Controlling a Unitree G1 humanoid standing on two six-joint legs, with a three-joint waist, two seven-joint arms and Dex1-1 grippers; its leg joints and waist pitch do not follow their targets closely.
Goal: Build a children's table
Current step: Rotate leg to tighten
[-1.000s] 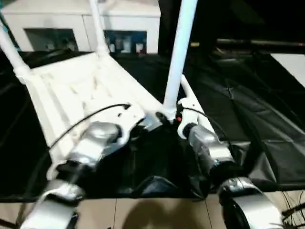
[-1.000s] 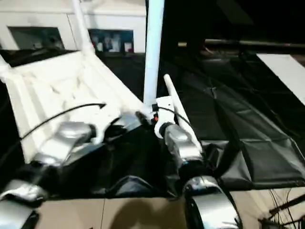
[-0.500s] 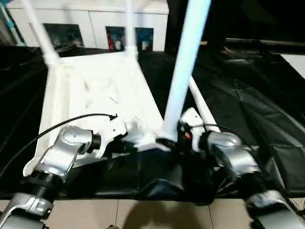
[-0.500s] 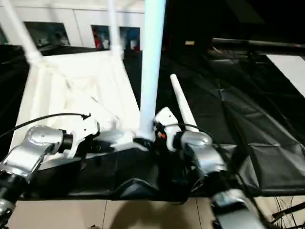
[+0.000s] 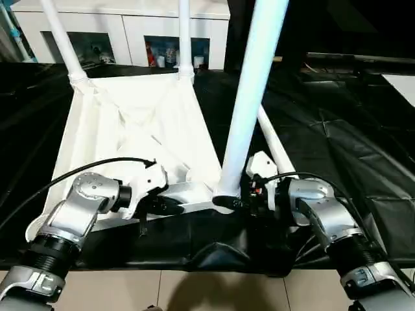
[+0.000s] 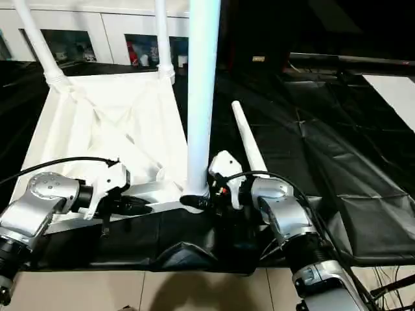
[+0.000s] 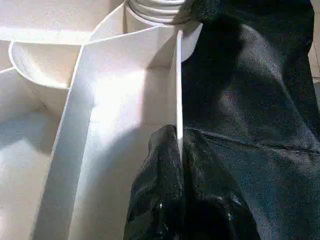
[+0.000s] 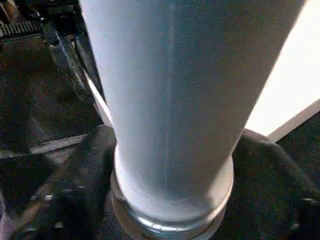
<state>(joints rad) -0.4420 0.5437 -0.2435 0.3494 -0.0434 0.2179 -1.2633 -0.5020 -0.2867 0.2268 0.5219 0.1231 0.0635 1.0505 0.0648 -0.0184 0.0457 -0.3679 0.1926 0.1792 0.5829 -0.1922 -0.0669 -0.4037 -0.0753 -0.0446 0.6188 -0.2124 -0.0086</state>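
The white tabletop (image 5: 130,136) lies upside down, ribbed underside up, on the black-sheeted surface (image 5: 363,149). Three legs stand upright in its corner sockets: two far legs at about 11 o'clock (image 5: 61,42) and 12 o'clock (image 5: 184,35), and a near leg (image 5: 249,97) rising from the near right corner, roughly at the centre of the head views. A fourth leg (image 6: 246,146) lies flat on the sheet just beyond the right arm, pointing toward 12 o'clock.

The left tool (image 5: 170,206) sits at about 8 o'clock from the base of the near leg, at the tabletop's near edge. Its black fingers (image 7: 165,200) are pinched narrow on a thin upright rib of the tabletop, with the rib's edge running between them.

The right tool (image 6: 206,199) sits at about 3 o'clock from the near leg's base. Its dark fingers (image 8: 90,170) stand on both sides of the leg just above the socket collar, close against it; whether they actually press on the leg I cannot tell.

A white cabinet (image 5: 123,26) with glass doors stands beyond the surface at 12 o'clock.
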